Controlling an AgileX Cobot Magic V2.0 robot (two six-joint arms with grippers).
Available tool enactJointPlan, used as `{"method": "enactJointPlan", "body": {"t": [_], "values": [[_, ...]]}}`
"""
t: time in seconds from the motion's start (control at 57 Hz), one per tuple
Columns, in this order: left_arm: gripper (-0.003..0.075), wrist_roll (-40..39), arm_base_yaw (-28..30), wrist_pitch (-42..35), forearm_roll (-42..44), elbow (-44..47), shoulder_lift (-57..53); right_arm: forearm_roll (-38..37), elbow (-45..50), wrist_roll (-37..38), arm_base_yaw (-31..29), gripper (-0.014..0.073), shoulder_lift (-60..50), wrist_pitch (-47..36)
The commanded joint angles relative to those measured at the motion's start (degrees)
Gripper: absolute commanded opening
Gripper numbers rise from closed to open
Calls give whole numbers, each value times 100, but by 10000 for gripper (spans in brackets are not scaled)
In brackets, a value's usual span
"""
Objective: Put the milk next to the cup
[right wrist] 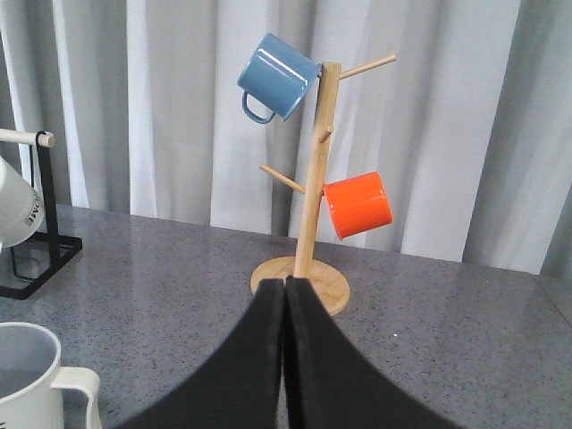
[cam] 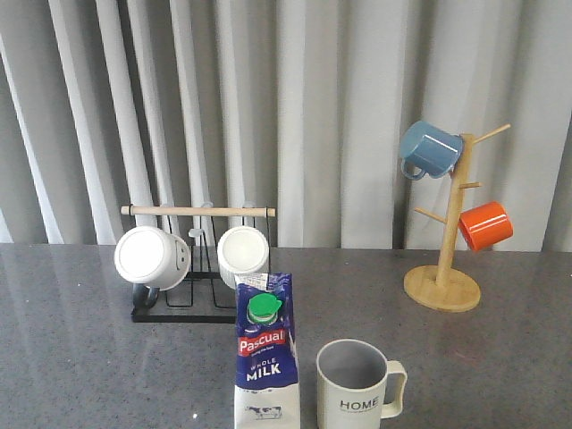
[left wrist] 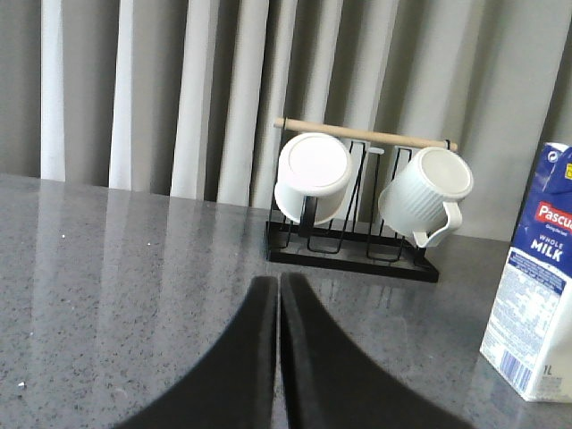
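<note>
- A black rack [cam: 183, 304] with 2 white mugs [cam: 152, 257] stands behind the milk [cam: 265, 353].
- Blue-and-white carton stands upright just beside the cup [cam: 357, 386].
- Left gripper [left wrist: 278, 295] and right gripper [right wrist: 285, 299] are both closed, holding nothing.

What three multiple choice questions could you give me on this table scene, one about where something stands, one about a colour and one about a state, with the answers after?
1. Seen from the front, where does the milk stand relative to the HOME cup?
A. To its left
B. To its right
C. Behind it

2. What colour is the lower mug on the wooden mug tree?
A. Green
B. Orange
C. White

3. What state is the left hand in?
A. Wide open
B. Shut on the carton
C. Shut, holding nothing

Answers:
1 A: the front view shows the carton left of the cup, standing apart from it.
2 B: the mug below the blue mug is orange.
3 C: the left wrist view shows its fingers pressed together, empty.
</note>
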Motion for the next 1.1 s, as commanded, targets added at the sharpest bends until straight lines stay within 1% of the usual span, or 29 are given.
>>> {"method": "enactJointPlan", "body": {"t": [0.0,0.175,0.351,0.526,1.087], "values": [[-6,-106,15,-94,61,-111,-92,-41,-200,-13,-24,-7,-16,-391],[-6,185,-164,31,61,-111,-98,-41,-200,-13,-24,-7,-16,-391],[-6,247,-165,117,266,-111,-98,-41,-200,-13,-24,-7,-16,-391],[-6,634,-165,138,247,-111,-98,-41,-200,-13,-24,-7,-16,-391],[-6,696,-165,149,266,-118,-92,-41,-200,-13,-24,-7,-16,-391]]}}
